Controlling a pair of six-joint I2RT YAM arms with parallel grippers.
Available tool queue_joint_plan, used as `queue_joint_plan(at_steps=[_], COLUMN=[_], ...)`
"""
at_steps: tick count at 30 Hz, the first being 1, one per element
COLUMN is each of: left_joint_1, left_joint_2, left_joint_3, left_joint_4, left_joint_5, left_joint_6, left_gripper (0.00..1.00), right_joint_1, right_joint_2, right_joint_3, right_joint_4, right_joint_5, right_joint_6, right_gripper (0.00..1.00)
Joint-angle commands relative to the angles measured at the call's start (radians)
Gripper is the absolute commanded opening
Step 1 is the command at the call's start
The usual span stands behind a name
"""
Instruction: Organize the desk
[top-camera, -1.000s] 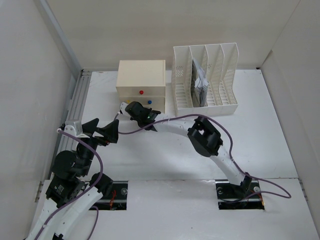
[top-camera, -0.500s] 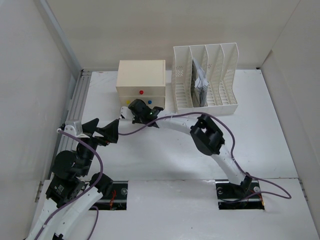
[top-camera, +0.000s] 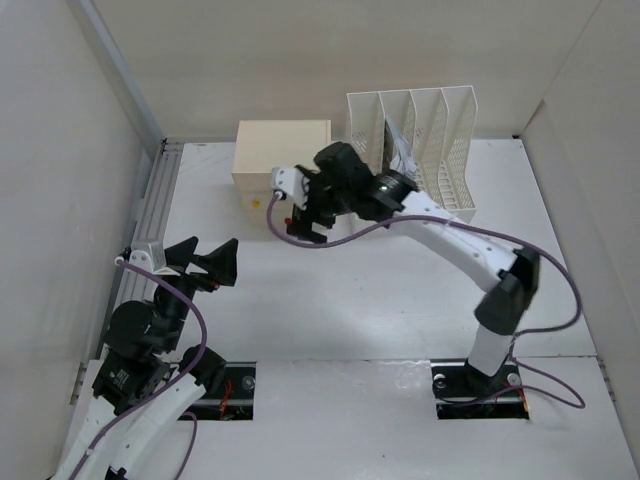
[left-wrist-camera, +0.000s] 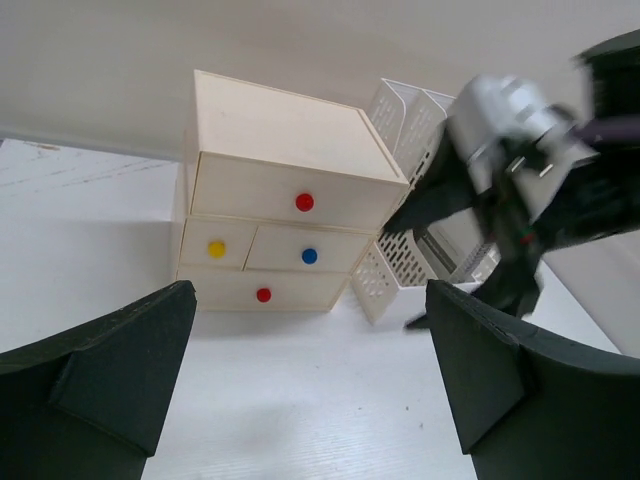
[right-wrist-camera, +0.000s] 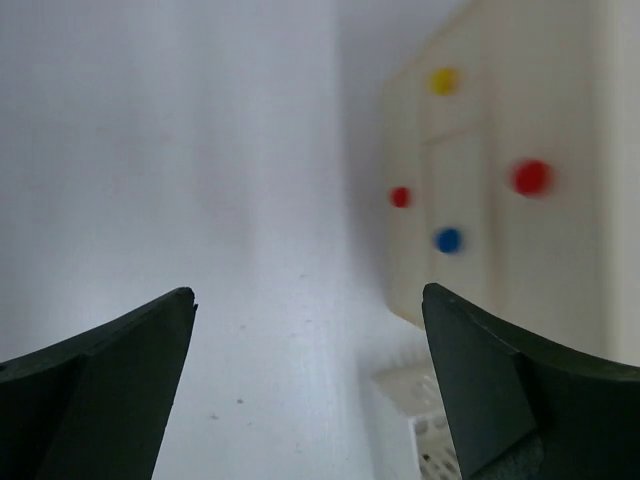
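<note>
The desk (top-camera: 350, 300) is a white tabletop with pale walls around it. My right gripper (top-camera: 305, 222) hangs open and empty in front of the cream drawer box (top-camera: 283, 150), raised off the surface. In the right wrist view the right gripper (right-wrist-camera: 308, 290) frames bare desk, with the drawer box (right-wrist-camera: 500, 180) and its coloured knobs to the right. My left gripper (top-camera: 205, 258) stands open and empty at the left, high over the desk. In the left wrist view the left gripper (left-wrist-camera: 310, 290) faces the drawer box (left-wrist-camera: 290, 150), whose drawers look shut, and the right arm (left-wrist-camera: 520, 180).
A white slotted file rack (top-camera: 440, 130) stands right of the drawer box and holds a dark printed booklet (top-camera: 400, 160). A corner of the rack (right-wrist-camera: 420, 420) shows in the right wrist view. An aluminium rail (top-camera: 150, 210) runs along the left wall. Two dark cut-outs (top-camera: 230, 385) sit at the front edge.
My right arm has risen from low in front of the drawer box and stretched out, its elbow swinging right. Its gripper has gone from shut to open. The left arm has not moved.
</note>
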Motion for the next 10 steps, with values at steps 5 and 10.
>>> queue_joint_plan(at_steps=[5,10], left_joint_1=[0.004,0.004], left_joint_2=[-0.015,0.005], left_joint_3=[-0.009,-0.009], left_joint_4=[0.049,0.058], left_joint_5=[-0.013,-0.004], left_joint_6=[0.0,0.0], left_gripper=[0.99,0.99], right_joint_1=[-0.033,-0.245], right_joint_2=[-0.422,-0.563], right_joint_3=[-0.411,-0.532], right_joint_4=[0.52,0.534], right_joint_5=[0.632,0.498], right_joint_6=[0.319,0.296], right_gripper=[1.0,1.0])
